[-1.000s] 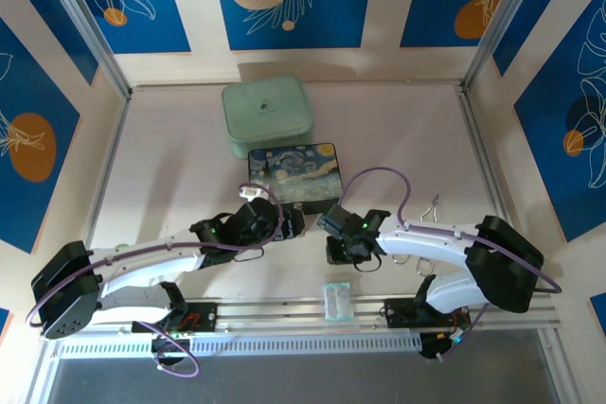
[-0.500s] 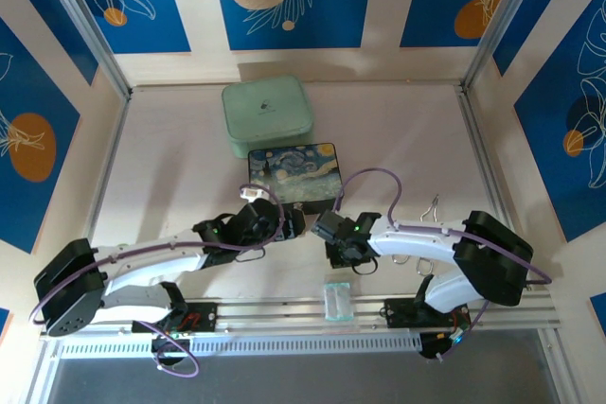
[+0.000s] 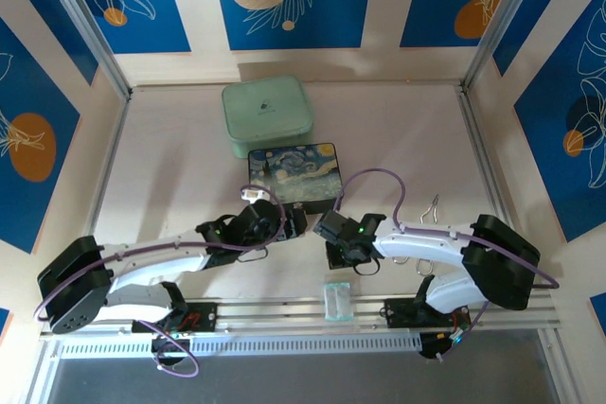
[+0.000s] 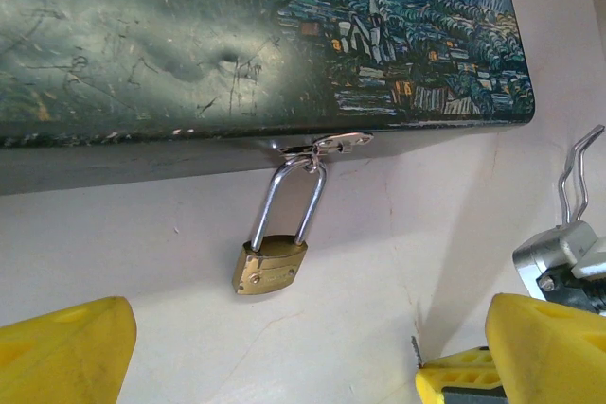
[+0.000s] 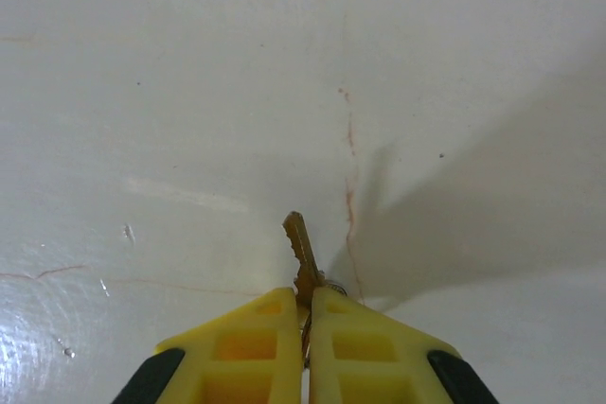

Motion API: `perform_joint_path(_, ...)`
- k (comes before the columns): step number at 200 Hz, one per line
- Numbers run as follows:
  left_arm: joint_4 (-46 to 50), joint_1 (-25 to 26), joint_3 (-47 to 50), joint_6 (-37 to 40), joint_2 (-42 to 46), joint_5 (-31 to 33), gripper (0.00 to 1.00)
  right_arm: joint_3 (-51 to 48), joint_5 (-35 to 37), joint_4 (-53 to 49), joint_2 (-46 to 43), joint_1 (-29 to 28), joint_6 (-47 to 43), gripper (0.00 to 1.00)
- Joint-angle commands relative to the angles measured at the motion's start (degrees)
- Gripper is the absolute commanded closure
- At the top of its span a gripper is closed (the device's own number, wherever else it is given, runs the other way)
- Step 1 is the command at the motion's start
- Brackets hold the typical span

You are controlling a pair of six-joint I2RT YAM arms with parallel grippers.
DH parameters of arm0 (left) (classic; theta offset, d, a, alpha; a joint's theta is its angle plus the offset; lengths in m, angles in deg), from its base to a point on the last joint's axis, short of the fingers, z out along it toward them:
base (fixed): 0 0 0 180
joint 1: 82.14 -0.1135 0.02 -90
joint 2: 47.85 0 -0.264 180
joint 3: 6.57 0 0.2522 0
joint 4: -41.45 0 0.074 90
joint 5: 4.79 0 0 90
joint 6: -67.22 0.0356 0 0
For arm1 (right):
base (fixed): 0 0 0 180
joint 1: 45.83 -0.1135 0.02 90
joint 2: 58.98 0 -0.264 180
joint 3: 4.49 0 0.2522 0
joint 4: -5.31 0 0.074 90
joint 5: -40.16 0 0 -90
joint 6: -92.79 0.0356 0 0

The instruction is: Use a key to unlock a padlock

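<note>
R gripper [image 5: 305, 302] w/ key [image 5: 301, 253]; L gripper [image 4: 303, 352] facing padlock [image 4: 271, 267].
R: fingers pinch key head, blade pokes out ahead over table [image 5: 189, 92]. L: fingers spread wide; padlock just ahead, approx centred, hangs by shackle from hasp [image 4: 331, 143] on painted box [image 4: 237, 35] beyond.

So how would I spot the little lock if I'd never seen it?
Find the dark box painted with a swirly starry night, in front of the pale green case. A small silver clasp sticks out of its side, with the padlock hooked through it. It's tiny: a squarish gold body on a thin silver loop, unlike the bent wire nearby.
</note>
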Motion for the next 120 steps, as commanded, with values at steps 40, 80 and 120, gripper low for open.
perform_joint_path(40, -11.23, 0.82, 2.73, -13.40, -5.40, -7.78, 0.09, -3.67, -8.29, 2.85, -4.93, 4.13, -6.04, 0.98)
perform_joint_path(80, -28.18, 2.85, 9.14, -29.85, -6.20, -6.20, 0.13, -2.33, -10.63, 2.75, -8.89, 5.91, -7.63, 0.98)
perform_joint_path(120, -33.24, 5.08, 9.67, -41.93, -10.17, -8.06, 0.12, -0.09, -11.17, 1.79, -11.30, 6.26, -8.80, 0.98)
